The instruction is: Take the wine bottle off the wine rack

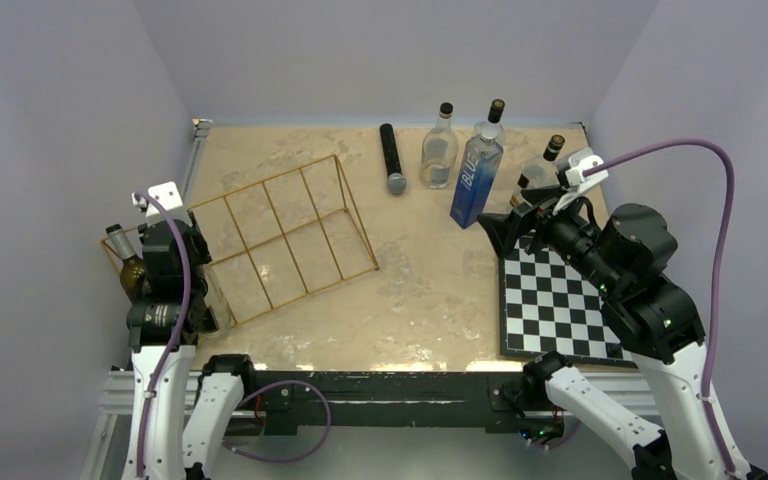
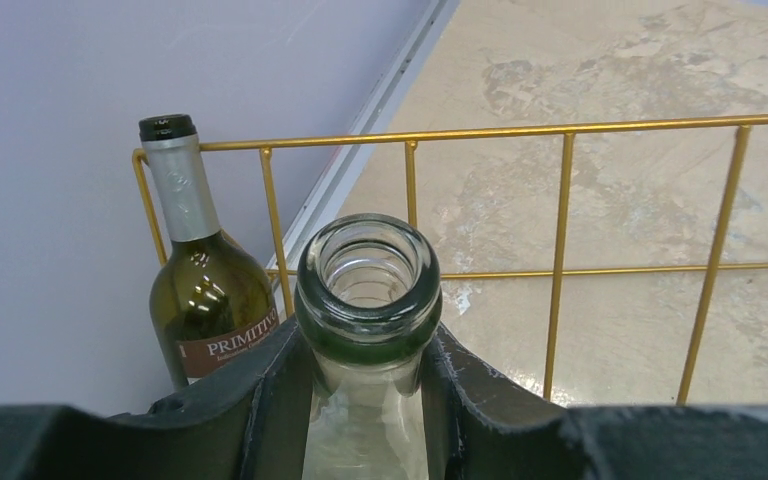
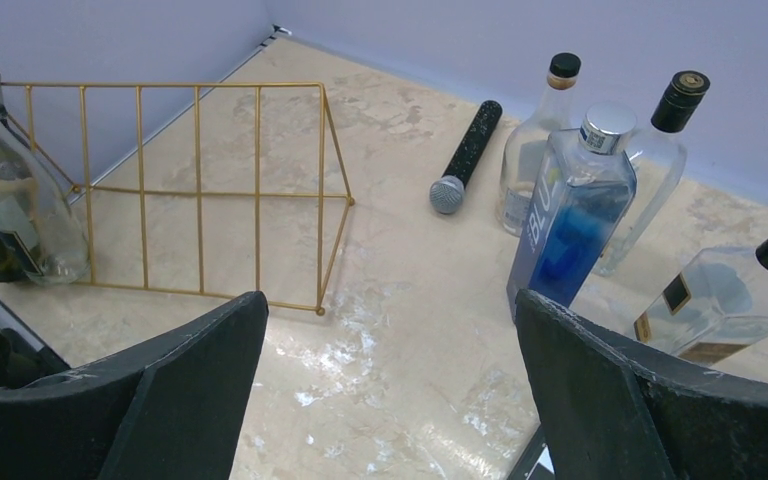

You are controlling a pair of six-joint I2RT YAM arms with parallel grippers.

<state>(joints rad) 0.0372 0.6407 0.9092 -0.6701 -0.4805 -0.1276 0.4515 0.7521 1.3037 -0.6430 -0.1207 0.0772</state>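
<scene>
Lilac walls [image 1: 390, 50] enclose a mottled beige table [image 1: 430, 290] bearing the wine rack [image 1: 282, 238]

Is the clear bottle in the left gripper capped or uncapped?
Uncapped: the clear bottle, held at the neck by the left gripper, shows a bare mouth, no cork or cap.

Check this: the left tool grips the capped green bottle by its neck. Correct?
No. The left wrist view shows the left tool gripping the uncapped clear bottle by its neck; the capped green bottle stands beside it.
</scene>
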